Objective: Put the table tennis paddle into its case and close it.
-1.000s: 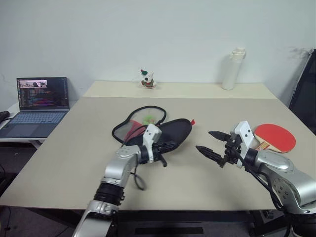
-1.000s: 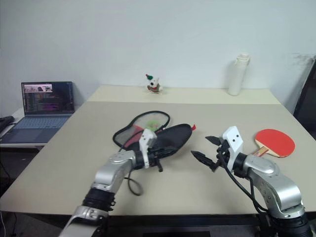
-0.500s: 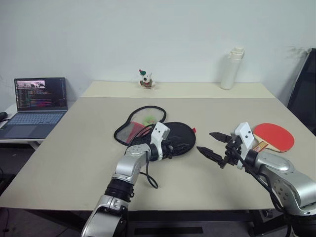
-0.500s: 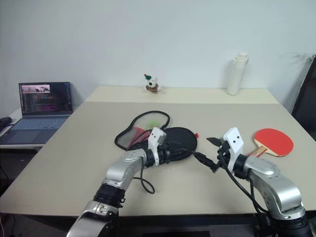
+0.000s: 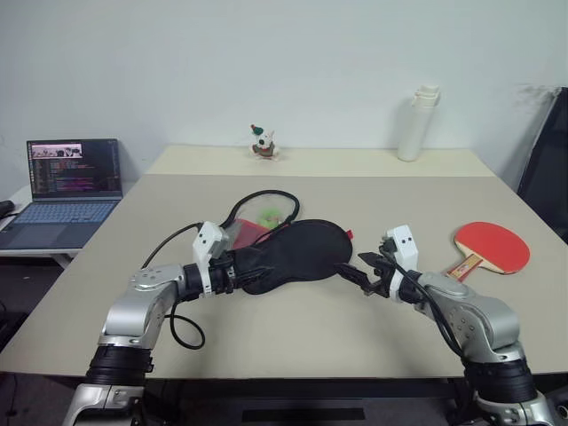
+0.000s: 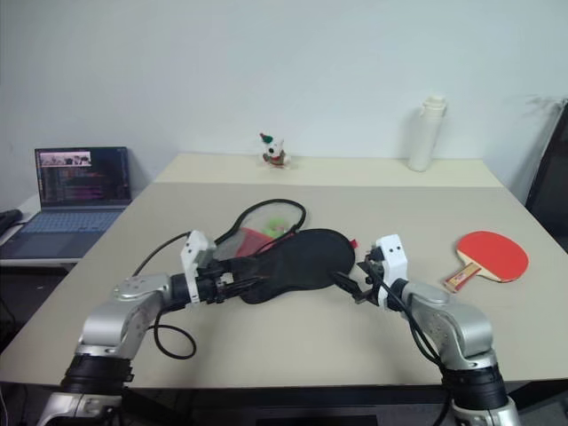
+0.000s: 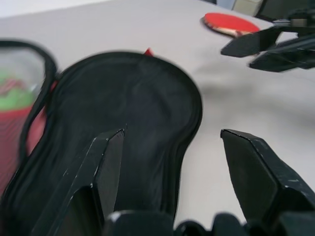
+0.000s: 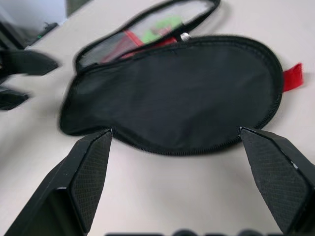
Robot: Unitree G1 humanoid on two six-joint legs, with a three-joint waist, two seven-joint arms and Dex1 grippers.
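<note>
Care now matters: with both the left gripper (image 5: 238,269) and right gripper (image 5: 358,270) spread and empty either side of the case (image 5: 293,254), unzipped mid-table, the paddle (image 5: 491,246) lying well right stays there for now.

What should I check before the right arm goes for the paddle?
1. Paddle free on the table, right of the right gripper: ok.
2. Right gripper open and empty: ok.
3. Left gripper open, not gripping the case: ok.
4. Case lying flat, black side up: ok.
5. Case mouth open wide enough for the paddle: cannot tell.
6. Green thing beside the case's open flap, clear of the mouth: cannot tell.
</note>
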